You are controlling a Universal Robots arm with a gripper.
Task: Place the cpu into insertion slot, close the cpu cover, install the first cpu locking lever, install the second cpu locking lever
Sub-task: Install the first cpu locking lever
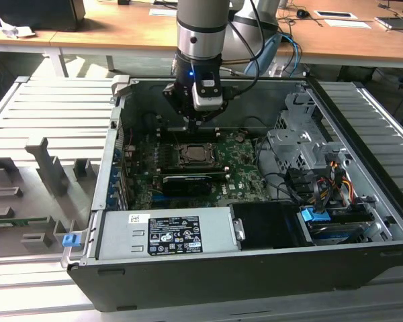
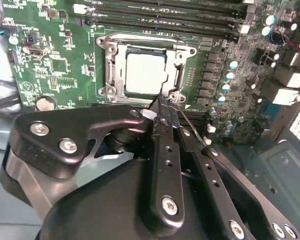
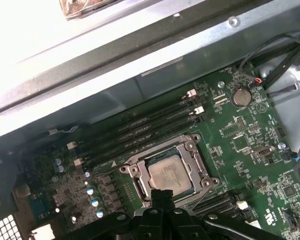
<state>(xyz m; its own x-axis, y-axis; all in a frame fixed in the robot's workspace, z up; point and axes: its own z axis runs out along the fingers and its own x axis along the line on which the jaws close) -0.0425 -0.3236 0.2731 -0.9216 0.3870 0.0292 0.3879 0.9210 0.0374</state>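
**Gripper (image 2: pixel 163 103) at the cpu cover (image 2: pixel 110 60) corner**

Black fingers (image 2: pixel 162 132) meet tip to tip, no gap visible, at one corner of the cover; they pinch nothing. The cpu (image 2: pixel 146 74) lies flat inside the cover's window, on the green motherboard (image 2: pixel 55 55).

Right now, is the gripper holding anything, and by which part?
No, it is holding nothing. The gripper is shut, its tips at the edge of the cpu cover, beside a thin locking lever. The cpu lies in the socket, not held.
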